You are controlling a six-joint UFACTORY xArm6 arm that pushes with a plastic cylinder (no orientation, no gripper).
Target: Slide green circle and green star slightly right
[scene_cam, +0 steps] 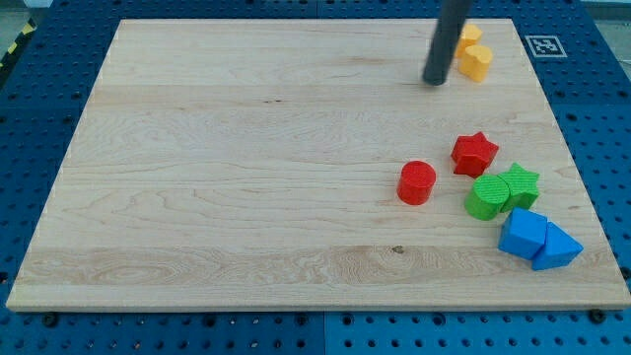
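Now the wooden board [246, 177] lies on a blue pegboard table [39, 99], and every block sits in the board's right half. Green circle [485, 198] and green star [519, 184] are low on the view's right, touching each other, circle on the left and star on the right. Red star [474, 153] sits just above them, close to the green star's upper edge, though I cannot tell whether they touch. Red circle [417, 182] stands alone to the left of the green circle, with a clear gap between. Below the greens, two blue blocks press together: a blue cube [523, 234] just under the green star, and a blue wedge-like block [557, 247] to its right, near the board's right edge. At the view's top right, two yellow blocks [476, 61] stand close together, partly hidden; their shapes are hard to make out.

The dark rod comes down from the view's top edge, leaning slightly to the left. My tip [434, 83] is moving over bare wood just left of the yellow blocks, well apart from both greens and above the red circle. It is a plain rod end with nothing to open or close, and it touches no block.
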